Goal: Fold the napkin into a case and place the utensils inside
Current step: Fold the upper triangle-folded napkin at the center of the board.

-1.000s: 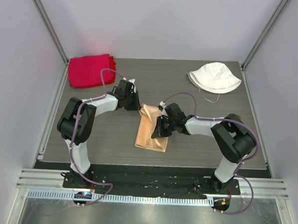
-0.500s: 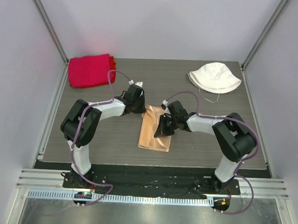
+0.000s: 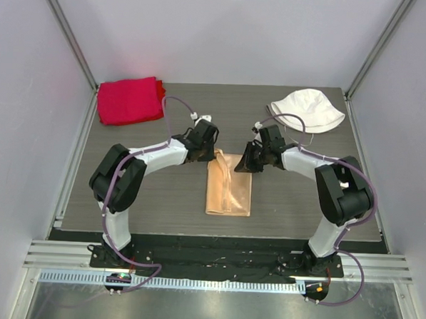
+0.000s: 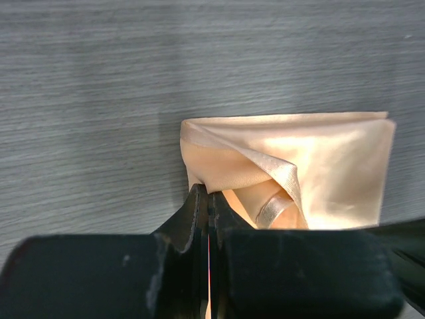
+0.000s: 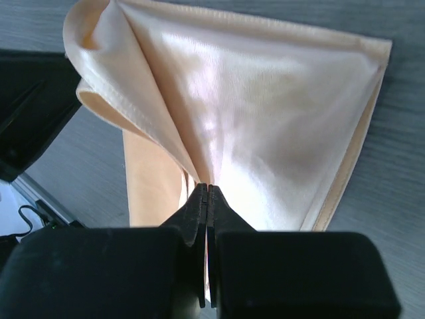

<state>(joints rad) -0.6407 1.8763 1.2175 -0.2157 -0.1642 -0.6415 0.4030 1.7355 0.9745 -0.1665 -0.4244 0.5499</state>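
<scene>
- You are working over a dark grey wood-grain table, boxed in by pale walls with metal posts in the far corners.
- A folded red cloth lies at the table's 10 o'clock corner. A white bucket hat sits at the 2 o'clock corner. Both are well apart from the work.
- Your left arm runs from its base up and then bends in towards 2 o'clock. It brings the left gripper low to the table.
- Your right arm mirrors it, bending in towards 10 o'clock, with the right gripper also low.
- The napkin lies near the middle of the table, between the two arms. It is folded into a narrow rectangle with its long axis running 12 to 6 o'clock.
- The left gripper is at the napkin's far-left corner and the right gripper at its far-right corner.
- In the left wrist view the jaws are pressed together, with the cloth's edge pinched at the tips. A loose fold of satin stands up just beyond them.
- In the right wrist view the jaws are likewise shut, but empty, just above the napkin. The satin gathers into creases that run beneath the closed tips.
- The napkin's 6 o'clock end lies flat on the table.
</scene>
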